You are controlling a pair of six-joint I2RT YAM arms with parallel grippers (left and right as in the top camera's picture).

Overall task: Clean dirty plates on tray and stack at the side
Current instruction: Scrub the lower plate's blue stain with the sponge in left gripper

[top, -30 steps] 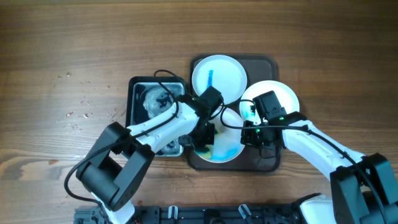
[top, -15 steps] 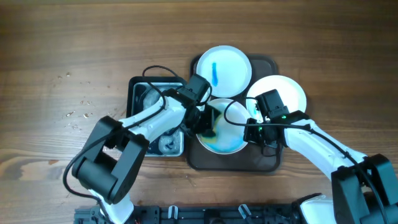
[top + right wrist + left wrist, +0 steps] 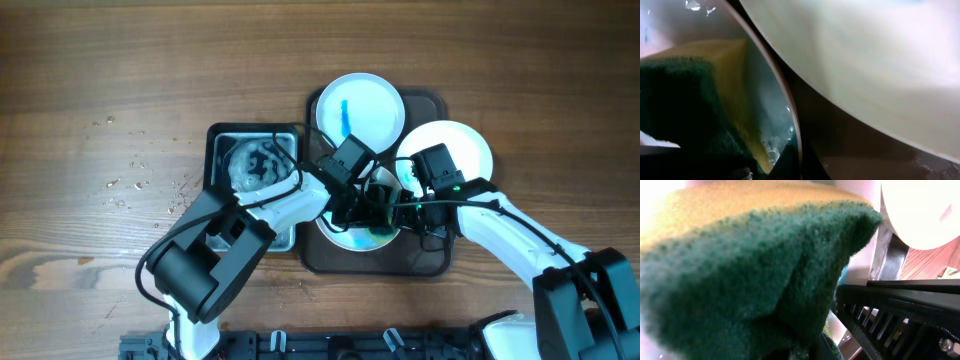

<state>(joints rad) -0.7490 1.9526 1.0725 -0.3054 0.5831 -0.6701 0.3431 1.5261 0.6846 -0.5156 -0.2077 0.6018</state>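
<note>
Bench [image 3: 120,60], overhead + both wrist cams.

- Tray [image 3: 422,262]: dark, sits nr the near edge, a bit R of centre. Three plates on/over it.
- Far plate [image 3: 365,108]: at the tray's far end, blue streak across it.
- Right plate [image 3: 462,145]: white, overhangs the tray's R rim.
- Middle plate [image 3: 336,236]: at the tray's near end, blue smear showing, mostly hidden under both my wrists.
- Tub [image 3: 214,150]: black, just beside the tray's L rim; clear, foamy-looking stuff inside.
- Crumbs [image 3: 125,185] scattered twd the bench's L edge.

L gripper [image 3: 354,206]: over the middle plate, jaws pinching the sponge [image 3: 740,275]. Green scrub side fills the L wrist cam, yellow foam behind it. Sponge is against the plate's face; R wrist cam shows it inside the rim, wet sheen beside it.

R gripper [image 3: 406,216]: at the middle plate's R rim. In the R wrist cam the rim runs down to bottom centre. The jaws are shut. Pale plate surface fills that view's upper R; which plate, unclear.
</note>
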